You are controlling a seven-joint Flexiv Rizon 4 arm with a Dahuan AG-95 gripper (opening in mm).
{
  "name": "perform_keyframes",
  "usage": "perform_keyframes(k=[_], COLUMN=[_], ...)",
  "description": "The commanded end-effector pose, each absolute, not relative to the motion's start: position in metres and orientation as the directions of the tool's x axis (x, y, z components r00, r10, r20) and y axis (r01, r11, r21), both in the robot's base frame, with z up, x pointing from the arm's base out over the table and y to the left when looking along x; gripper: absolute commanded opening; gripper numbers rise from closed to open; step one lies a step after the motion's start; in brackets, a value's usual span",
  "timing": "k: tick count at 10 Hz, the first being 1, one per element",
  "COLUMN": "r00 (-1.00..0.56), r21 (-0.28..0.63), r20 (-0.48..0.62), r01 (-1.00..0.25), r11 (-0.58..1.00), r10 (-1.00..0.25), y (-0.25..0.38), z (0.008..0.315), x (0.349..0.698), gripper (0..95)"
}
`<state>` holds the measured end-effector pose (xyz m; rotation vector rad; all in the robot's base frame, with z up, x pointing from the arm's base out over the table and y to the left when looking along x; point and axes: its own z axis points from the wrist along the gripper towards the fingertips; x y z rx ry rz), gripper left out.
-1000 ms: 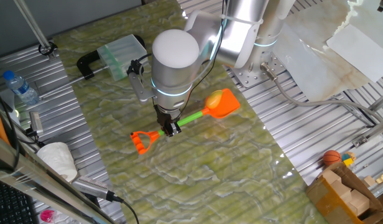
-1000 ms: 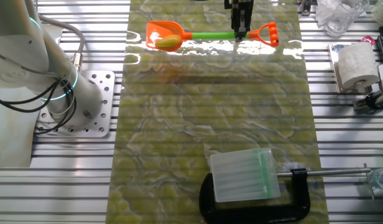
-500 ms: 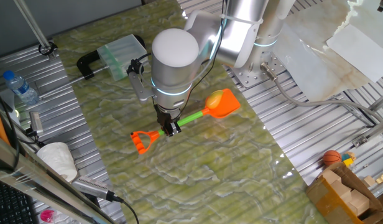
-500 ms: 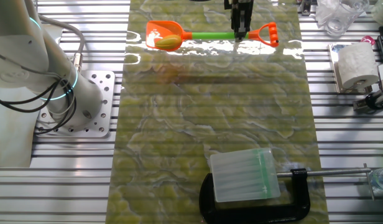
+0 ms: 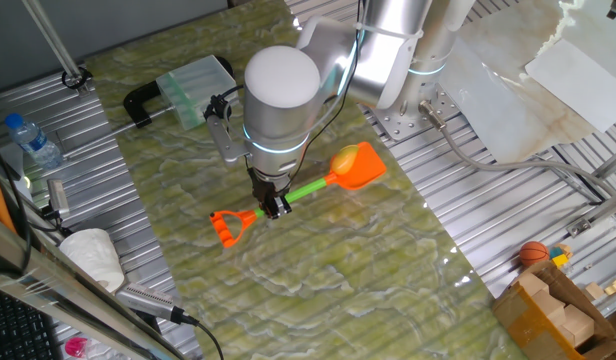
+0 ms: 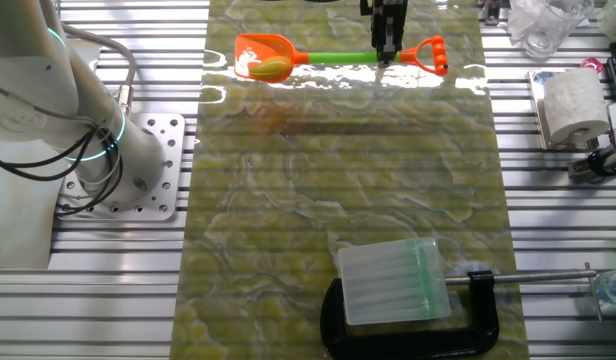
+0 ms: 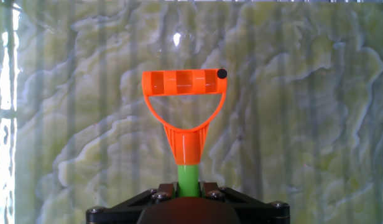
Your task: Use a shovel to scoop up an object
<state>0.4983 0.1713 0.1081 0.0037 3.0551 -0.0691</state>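
- Shovel (image 5: 303,190): you see a toy with an orange scoop blade, a thin green shaft and an orange D-shaped handle, held in the air above the green-veined mat that covers the tabletop (image 5: 318,280).
- Sitting in the blade is the object (image 5: 344,159), a small smooth yellow-orange oval lump, smaller than the blade itself.
- Your end effector (image 5: 275,206) is clamped on the shovel's green shaft, just beside the D-handle.
- From the other fixed view the shovel (image 6: 338,57) is held up along the far edge of the mat, blade toward the arm's base, with the object (image 6: 273,67) in the scoop and the end effector (image 6: 388,55) gripping the shaft.
- Only the hand view shows the D-handle (image 7: 184,102) head-on, with a small black dot at one corner of its crossbar; blade and object are out of its sight.
- Only the fixed views show the clear plastic box (image 6: 390,282) held in a black clamp (image 6: 473,320), well apart from the shovel.
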Motion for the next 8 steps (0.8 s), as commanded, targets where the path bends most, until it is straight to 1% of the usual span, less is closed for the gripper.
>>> perform_keyframes(k=[1, 8], r00=[-0.996, -0.996], r21=[-0.044, -0.045], r20=[-0.086, -0.086], r01=[0.005, -0.008], r11=[0.999, 0.999], r10=[0.001, -0.012], y=[0.1709, 0.1709], z=[0.1080, 0.1080], x=[0.4981, 0.4981], gripper=[0.0, 0.0])
